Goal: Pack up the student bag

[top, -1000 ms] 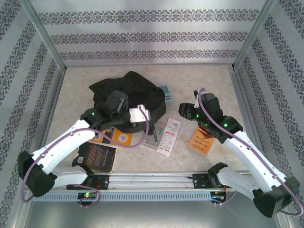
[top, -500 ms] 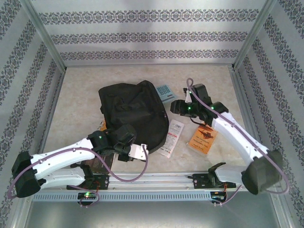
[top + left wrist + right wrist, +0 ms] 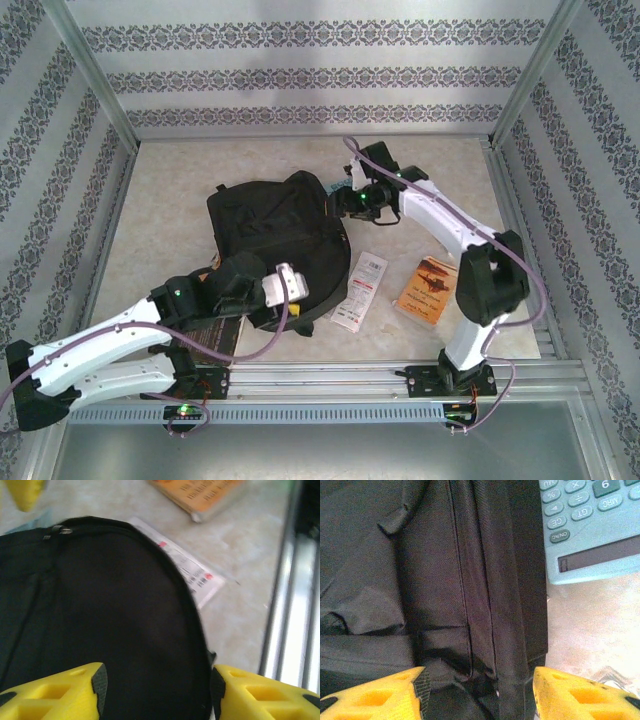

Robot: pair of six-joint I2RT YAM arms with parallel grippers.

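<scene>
The student bag (image 3: pixel 275 232) lies flat in the middle of the table, a black backpack with its rounded edge toward the near right. My left gripper (image 3: pixel 262 292) hovers at its near edge. In the left wrist view the left gripper (image 3: pixel 157 685) is open, its yellow fingers (image 3: pixel 65 692) wide apart over the bag's black fabric (image 3: pixel 110 605). My right gripper (image 3: pixel 352 200) is at the bag's far right edge. In the right wrist view the right gripper (image 3: pixel 479 690) stands open over the bag's seams and strap (image 3: pixel 470 595).
A pale blue calculator (image 3: pixel 590 525) lies right beside the bag by the right gripper. A white packet (image 3: pixel 358 290) and an orange booklet (image 3: pixel 428 288) lie to the right of the bag. A dark notebook (image 3: pixel 215 335) sits under the left arm. A metal rail (image 3: pixel 330 375) runs along the near edge.
The left gripper has let go of the bag, opened and drawn back to its near edge. The bag now lies flatter. The right arm has reached far left to the bag's edge by the calculator.
</scene>
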